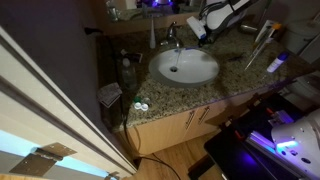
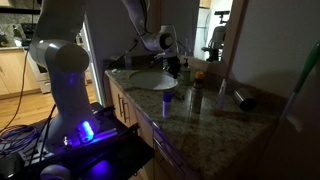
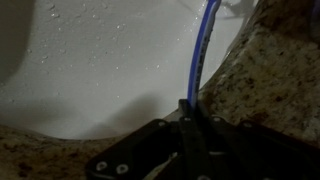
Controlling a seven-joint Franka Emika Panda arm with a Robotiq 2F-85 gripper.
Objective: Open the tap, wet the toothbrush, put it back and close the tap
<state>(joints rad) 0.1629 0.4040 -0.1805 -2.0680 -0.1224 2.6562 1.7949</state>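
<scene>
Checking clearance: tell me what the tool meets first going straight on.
Likely the white basin, near the granite counter; the blue toothbrush the tool grips would touch first. Depth is unclear.

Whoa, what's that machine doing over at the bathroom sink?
A robot arm is working at a bathroom counter. Its fingers appear closed on a thin blue toothbrush, holding it over the edge of the white basin, which is dotted with droplets. The small chrome tap stands at the basin's rim, close to the arm's end. I cannot tell whether water is running.
</scene>
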